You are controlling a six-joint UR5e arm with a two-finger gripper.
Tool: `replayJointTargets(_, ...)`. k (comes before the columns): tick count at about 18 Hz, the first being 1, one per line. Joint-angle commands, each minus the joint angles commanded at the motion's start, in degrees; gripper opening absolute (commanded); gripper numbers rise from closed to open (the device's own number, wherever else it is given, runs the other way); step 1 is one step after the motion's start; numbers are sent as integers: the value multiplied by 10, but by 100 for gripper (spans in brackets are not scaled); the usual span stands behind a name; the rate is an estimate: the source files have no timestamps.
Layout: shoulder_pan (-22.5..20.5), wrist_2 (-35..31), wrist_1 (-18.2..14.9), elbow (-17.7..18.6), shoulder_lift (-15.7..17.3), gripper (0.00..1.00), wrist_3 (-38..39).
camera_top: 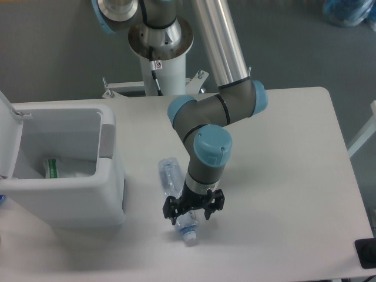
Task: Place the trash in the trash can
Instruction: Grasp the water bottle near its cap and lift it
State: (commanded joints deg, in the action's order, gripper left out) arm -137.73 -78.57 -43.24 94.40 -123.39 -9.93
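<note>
A slim clear plastic bottle (170,176) lies on the white table, its cap end toward the front edge. My gripper (191,215) is down over the bottle's lower half, jaws open, one finger on each side of it. The middle of the bottle is hidden under the gripper. The white trash can (109,182) stands at the left with its lid (8,129) swung up. Inside it lies a clear wrinkly bag with a green-and-white band (53,167).
The robot's base column (160,64) stands behind the table's back edge. A dark object (367,252) sits at the table's front right corner. Grey floor surrounds the table (282,176).
</note>
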Motion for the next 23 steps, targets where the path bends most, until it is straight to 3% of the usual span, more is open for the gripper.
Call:
replayJointTargets(9,6,-8,3,-5,-11,98,-3)
replayJointTargets(11,7,-15,3,-5,-14,93,-3)
replayJointTargets(13,7,-17,3,-5,-14,80,-3)
replayJointTargets(18,11,-17,4,0,-11,65,-3)
replayJointTargets(23,11,-17,4,0,-7,61,-3)
